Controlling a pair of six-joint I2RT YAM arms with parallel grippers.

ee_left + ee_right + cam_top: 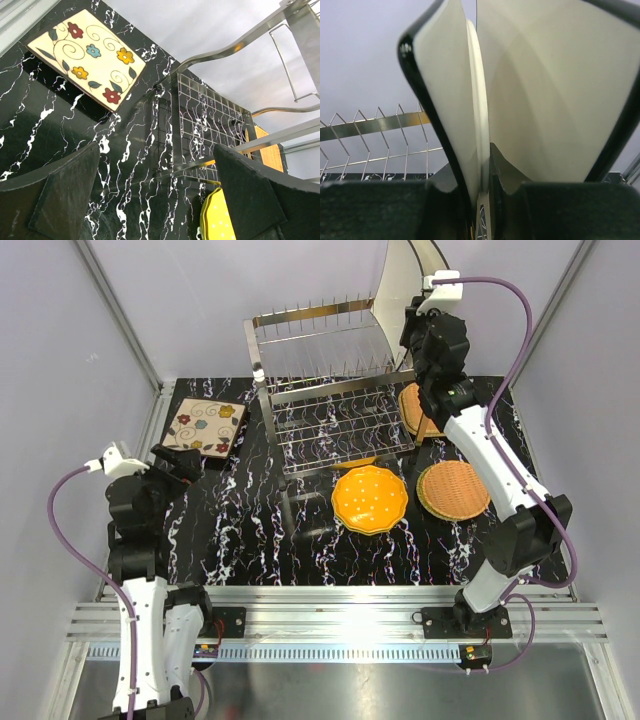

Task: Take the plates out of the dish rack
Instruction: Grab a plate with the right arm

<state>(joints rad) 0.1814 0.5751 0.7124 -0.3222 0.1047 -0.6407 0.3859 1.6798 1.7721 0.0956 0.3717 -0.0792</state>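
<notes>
**Black marbled bench: four plates down, rack nearly bare**

Pale grey walls close in a black, white-veined marbled bench, where most of the unloading looks done. Four plates lie flat on it. There is one square cream plate with coloured flowers at the far left and one round scalloped orange plate in front of the rack. Two round tan woven plates are on the right, one near and one farther back, partly under the right arm. A yellow-orange sliver at the rack's near foot may be a fifth; too little shows to tell.

The tall shiny steel wire dish rack has bare prongs apart from its right end. There the right gripper is pinched tight on the edge of an upright large cream plate with a dark rim. Cream faces rise on both sides of the pinch, so I cannot tell whether one plate or two stand there.

The left gripper hangs wide open over the bench, holding nothing.
</notes>
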